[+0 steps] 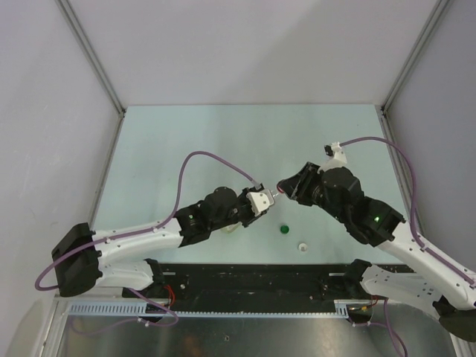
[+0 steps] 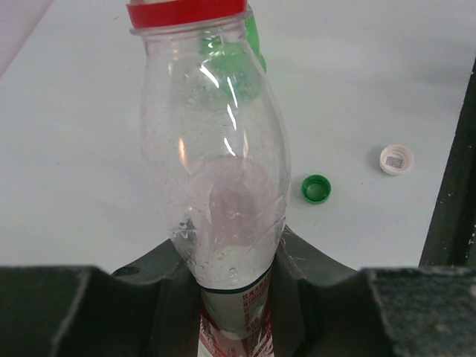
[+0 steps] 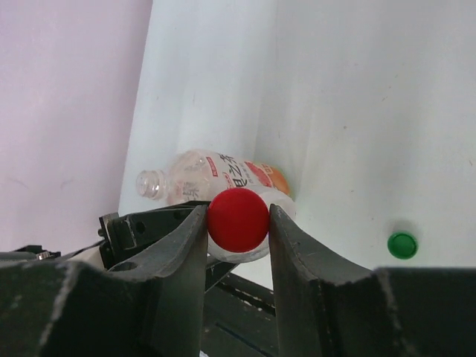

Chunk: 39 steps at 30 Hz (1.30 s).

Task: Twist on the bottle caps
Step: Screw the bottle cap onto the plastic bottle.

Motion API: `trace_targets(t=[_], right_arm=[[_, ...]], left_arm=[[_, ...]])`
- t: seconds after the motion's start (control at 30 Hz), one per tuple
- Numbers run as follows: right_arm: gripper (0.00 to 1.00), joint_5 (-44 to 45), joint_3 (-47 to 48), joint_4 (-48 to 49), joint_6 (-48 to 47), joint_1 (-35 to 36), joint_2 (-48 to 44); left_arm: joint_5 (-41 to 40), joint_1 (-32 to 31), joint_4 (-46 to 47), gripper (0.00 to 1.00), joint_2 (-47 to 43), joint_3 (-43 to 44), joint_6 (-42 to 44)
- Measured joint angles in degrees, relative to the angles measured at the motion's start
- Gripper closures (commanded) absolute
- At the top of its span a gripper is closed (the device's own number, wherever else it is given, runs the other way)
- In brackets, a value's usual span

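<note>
The pale green table (image 1: 186, 149) carries two loose caps close to its near edge, about midway along it. The green cap (image 1: 283, 229) lies open side up. The white cap (image 1: 303, 246) lies near it, to the right and closer to the near edge. A clear, uncapped bottle (image 3: 216, 171) with a red and orange label lies on its side.

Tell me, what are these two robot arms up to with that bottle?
The left gripper holds a small clear bottle by its labelled lower part. The right gripper is clamped on the red cap sitting on that bottle's mouth, apparently screwing it on. A green cap and a white cap lie loose on the table. An orange-labelled bottle lies on its side, uncapped.
</note>
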Motion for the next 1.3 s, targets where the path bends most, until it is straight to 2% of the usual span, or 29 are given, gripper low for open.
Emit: trace_targets(t=[0.1, 0.2, 0.33, 0.4, 0.67, 0.87, 1.07, 1.3], right_arm=[[0.7, 1.1, -0.5, 1.2, 1.6, 0.3, -0.1], [0.41, 1.2, -0.6, 2.1, 1.2, 0.3, -0.7], [0.09, -2.7, -1.2, 4.5, -0.4, 1.4, -2.4], [0.03, -5.0, -1.6, 4.7, -2.5, 1.9, -3.7], [0.01, -14.3, -1.9, 4.5, -13.9, 1.9, -14.9], [0.04, -23.5, -1.9, 4.0, -31.2, 1.9, -22.8], [0.11, -35.2, -1.9, 0.4, -50.2, 1.9, -22.5], [0.23, -43.5, -1.9, -2.0, -60.7, 2.0, -18.3]], left_arm=[[-0.8, 0.0, 0.5, 0.84, 0.0, 0.0, 0.0], [-1.1, 0.0, 1.7, 0.84, -0.2, -0.2, 0.0], [1.7, -1.4, 7.4, 0.84, -2.1, -1.6, -0.1], [3.4, -2.1, 10.0, 0.84, -4.1, -2.8, -0.2], [9.6, -2.4, 13.0, 0.85, -8.0, -7.6, -1.3], [17.7, -2.4, 10.8, 0.85, -9.3, -8.7, 0.3], [25.5, -1.9, 6.7, 0.85, -10.2, -8.7, 3.1], [27.8, -1.5, 3.7, 0.85, -10.3, -8.7, 4.5]])
